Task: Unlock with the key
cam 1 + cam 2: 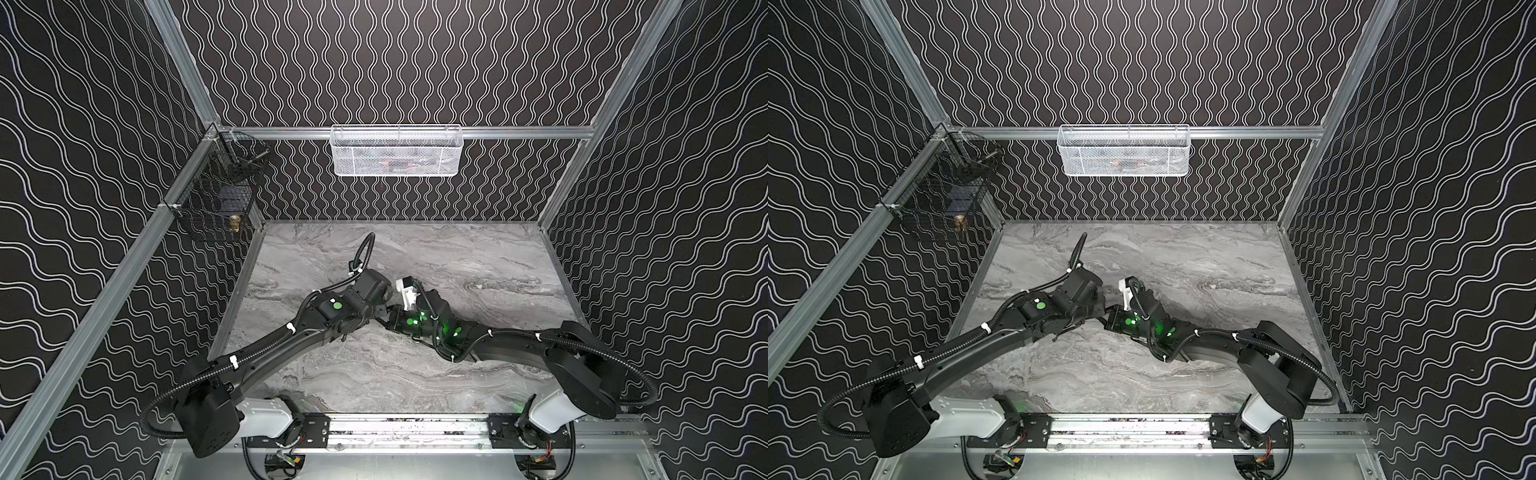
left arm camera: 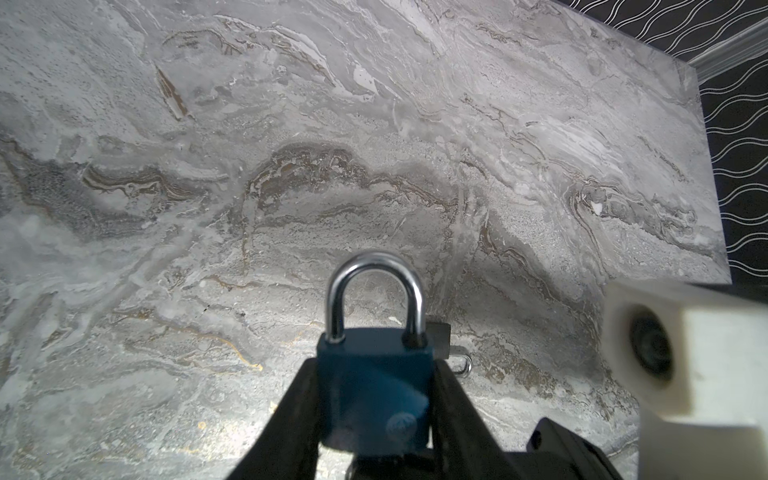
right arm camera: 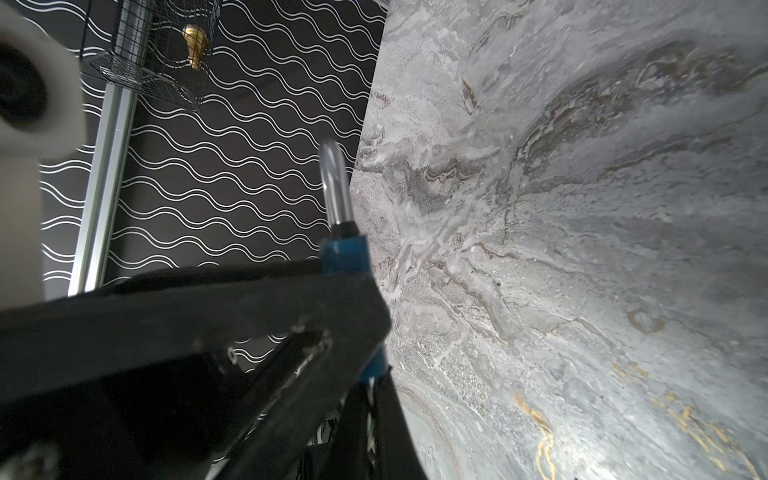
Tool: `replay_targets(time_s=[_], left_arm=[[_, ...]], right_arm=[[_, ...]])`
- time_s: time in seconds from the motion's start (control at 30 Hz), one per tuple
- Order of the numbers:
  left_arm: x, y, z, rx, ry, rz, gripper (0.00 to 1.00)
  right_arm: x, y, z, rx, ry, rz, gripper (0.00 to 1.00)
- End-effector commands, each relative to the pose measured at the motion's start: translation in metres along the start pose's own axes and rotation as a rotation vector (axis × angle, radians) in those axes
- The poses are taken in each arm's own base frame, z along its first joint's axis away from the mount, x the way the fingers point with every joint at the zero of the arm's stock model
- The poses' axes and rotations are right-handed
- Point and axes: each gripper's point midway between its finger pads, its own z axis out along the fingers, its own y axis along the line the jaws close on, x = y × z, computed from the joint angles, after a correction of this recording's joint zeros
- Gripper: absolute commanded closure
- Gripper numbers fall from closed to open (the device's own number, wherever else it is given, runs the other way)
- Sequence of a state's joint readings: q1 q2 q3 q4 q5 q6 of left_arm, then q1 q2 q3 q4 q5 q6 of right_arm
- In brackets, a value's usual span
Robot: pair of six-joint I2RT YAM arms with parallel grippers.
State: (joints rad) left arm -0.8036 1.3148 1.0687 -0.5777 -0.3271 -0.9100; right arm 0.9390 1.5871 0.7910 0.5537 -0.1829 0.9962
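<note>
Front of the cell first: both arms reach in off the base rail and meet low over the middle of the marble table, wrists almost nose to nose in both top views. In close, the left gripper has its two fingers clamped on the flanks of a blue padlock. That's where the lock is, mid-table, in the left grasp. Its steel shackle points away from the wrist, both legs running down to the body. From the other wrist the same padlock shows edge-on, with a left finger lying across its side. The right gripper sits at the lock's underside, fingers pressed together, tips right at the blue base; what they pinch, if anything, is hidden. Just past the padlock's corner peeks a small dark tab with a metal ring, and I cannot tell whether it lies on the table. The right arm's white camera housing hangs close beside. Beyond that, the marble runs on to the wall. In the far left corner hangs a black wire basket with a brass-coloured piece inside, and on the back rail sits a white mesh basket.
</note>
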Motion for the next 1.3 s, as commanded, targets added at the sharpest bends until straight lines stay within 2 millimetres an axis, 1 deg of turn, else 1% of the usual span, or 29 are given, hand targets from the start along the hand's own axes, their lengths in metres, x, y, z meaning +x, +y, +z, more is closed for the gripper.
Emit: replay_targets(time_s=[0.0,0.2,0.27,0.37,0.43,0.53,0.73,1.0,1.27], left_arm=[[0.005,-0.002,-0.001,0.008,0.033,-0.006,0.92],[-0.007,-0.004,-0.005,0.032,-0.013,-0.042,0.92],[-0.012,-0.004,-0.008,0.031,-0.024,-0.048,0.92],[-0.019,-0.006,-0.012,0.037,-0.04,-0.052,0.92],[-0.022,-0.006,-0.014,0.04,-0.05,-0.056,0.92],[-0.023,-0.007,-0.016,0.047,-0.054,-0.065,0.92],[-0.021,-0.005,-0.016,0.049,-0.047,-0.068,0.93],[-0.02,-0.002,-0.021,0.045,-0.046,-0.047,0.94],[-0.011,-0.004,-0.024,0.094,-0.017,-0.061,0.95]], right_arm=[[-0.012,0.021,-0.005,-0.054,-0.07,-0.067,0.96],[0.0,0.027,-0.012,-0.064,-0.058,-0.111,0.75],[0.003,0.027,-0.015,-0.073,-0.054,-0.113,0.73],[0.006,0.027,-0.019,-0.095,-0.056,-0.11,0.73],[0.008,0.026,-0.019,-0.104,-0.051,-0.105,0.73],[0.01,0.024,-0.018,-0.118,-0.05,-0.095,0.78],[0.003,0.034,-0.016,-0.152,-0.077,-0.116,0.86],[-0.007,0.03,-0.014,-0.118,-0.116,-0.111,0.95],[-0.019,0.032,-0.015,-0.098,-0.163,-0.116,0.98]])
